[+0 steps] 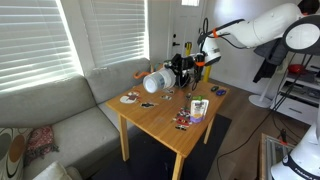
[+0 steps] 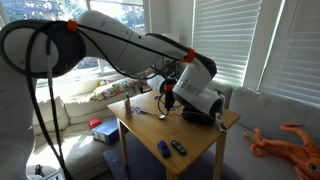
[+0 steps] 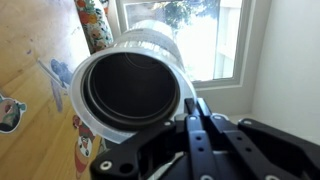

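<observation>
A white cup (image 1: pixel 153 82) is held on its side in the air above a wooden counter (image 1: pixel 160 120), near the counter's far end. In the wrist view, its dark open mouth is turned towards the camera. The gripper (image 3: pixel 194 108) is closed almost fully, pinching the cup's rim. Small items (image 1: pixel 130 97) and a patterned container (image 1: pixel 198 108) are spread over the counter. A grey sofa (image 1: pixel 70 115) is placed just beside it.

Living room: sofa (image 1: pixel 60 125), blinds (image 1: pixel 35 40).

White cup (image 3: pixel 130 88), tipped sideways (dark inside)
</observation>
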`<state>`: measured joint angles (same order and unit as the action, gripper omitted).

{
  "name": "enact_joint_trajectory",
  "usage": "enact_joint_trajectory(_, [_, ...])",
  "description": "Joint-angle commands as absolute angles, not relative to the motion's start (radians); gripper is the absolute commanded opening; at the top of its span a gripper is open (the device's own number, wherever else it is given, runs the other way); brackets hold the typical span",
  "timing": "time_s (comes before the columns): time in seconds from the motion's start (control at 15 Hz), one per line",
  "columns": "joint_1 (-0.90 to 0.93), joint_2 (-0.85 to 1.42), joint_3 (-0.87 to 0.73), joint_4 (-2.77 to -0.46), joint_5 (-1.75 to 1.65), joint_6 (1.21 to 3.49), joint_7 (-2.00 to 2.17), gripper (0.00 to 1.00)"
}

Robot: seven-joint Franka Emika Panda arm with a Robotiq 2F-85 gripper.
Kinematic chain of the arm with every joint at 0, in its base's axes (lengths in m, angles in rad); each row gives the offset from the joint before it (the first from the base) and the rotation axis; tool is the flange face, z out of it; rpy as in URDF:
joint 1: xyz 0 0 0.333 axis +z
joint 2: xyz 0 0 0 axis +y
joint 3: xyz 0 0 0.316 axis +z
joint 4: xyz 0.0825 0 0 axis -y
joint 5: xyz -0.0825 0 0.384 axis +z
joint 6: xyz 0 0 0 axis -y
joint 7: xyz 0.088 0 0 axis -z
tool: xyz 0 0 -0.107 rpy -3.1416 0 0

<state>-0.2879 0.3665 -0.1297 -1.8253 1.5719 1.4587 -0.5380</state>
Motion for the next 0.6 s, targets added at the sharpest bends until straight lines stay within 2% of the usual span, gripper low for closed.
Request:
enact_joint_trajectory(0.0, [-0.290,0.385,-0.134,-1.846,1.703,1.386,-0.532,0.01])
enact_joint_trajectory(0.53, [-0.266,0.418,-0.154,-1.867,1.703,1.401,-0.479,0.01])
